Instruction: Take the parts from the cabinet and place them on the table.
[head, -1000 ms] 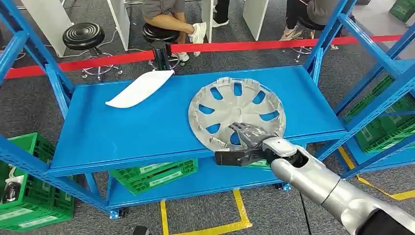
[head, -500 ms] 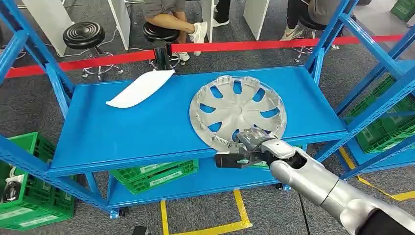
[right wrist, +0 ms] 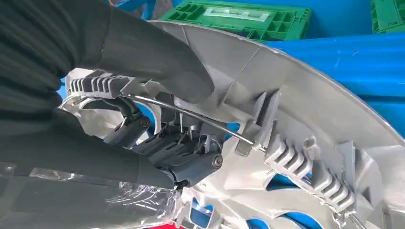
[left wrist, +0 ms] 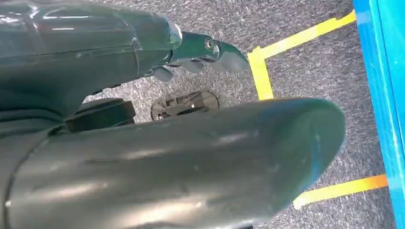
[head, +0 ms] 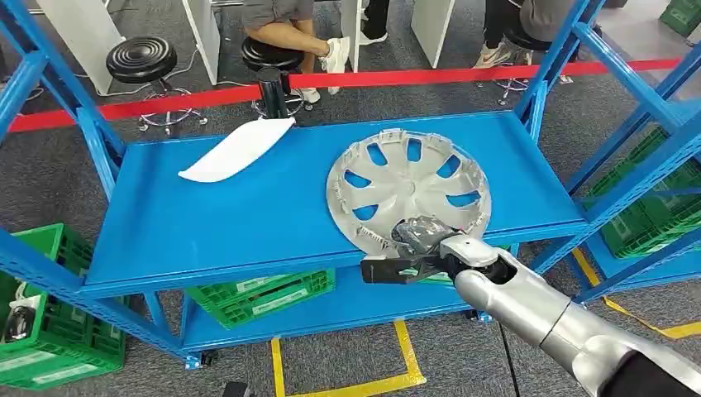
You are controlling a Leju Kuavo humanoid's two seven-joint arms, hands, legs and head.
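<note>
The silver hubcap lies right of centre on the blue shelf, its near rim gripped by the right hand, fingers clenched inside it. A white part sits upper left. The left hand hangs over the floor; whether it is clenched I cannot tell.

One silver hubcap on the blue shelf; one white curved panel beside it; three black stools behind the red barrier tape; green crates below and at both sides, perhaps four, their edges partly hidden; one robot hand at the hubcap's rim.
</note>
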